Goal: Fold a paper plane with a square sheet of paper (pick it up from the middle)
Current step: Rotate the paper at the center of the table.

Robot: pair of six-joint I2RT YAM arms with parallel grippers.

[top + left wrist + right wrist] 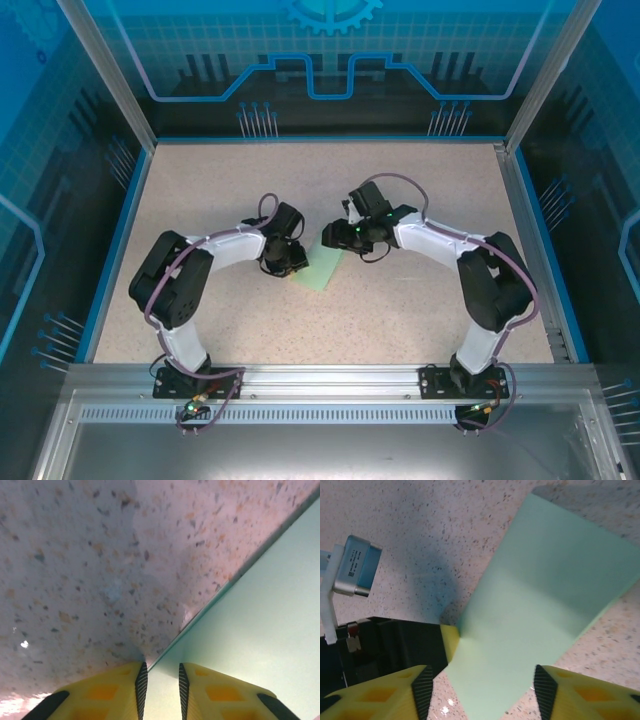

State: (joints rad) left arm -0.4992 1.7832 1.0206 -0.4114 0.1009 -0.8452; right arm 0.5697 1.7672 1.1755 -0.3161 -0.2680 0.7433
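Far half of the table (400,180) is wide open, bare right out to the back edge. The middle's tight: the left gripper (288,258) and right gripper (335,236) sit nearly nose to nose over the green sheet (322,272), barely a sliver between them. Both arms bow outward, the left arm (170,285) and right arm (495,285) crowding the sides, so the near middle between their bases lies bare. Beyond them it's the blue rim (120,250) and corner posts (108,75).

Robot lab cell: blue printed walls (330,60), aluminium frame (330,378), speckled tabletop (420,200).
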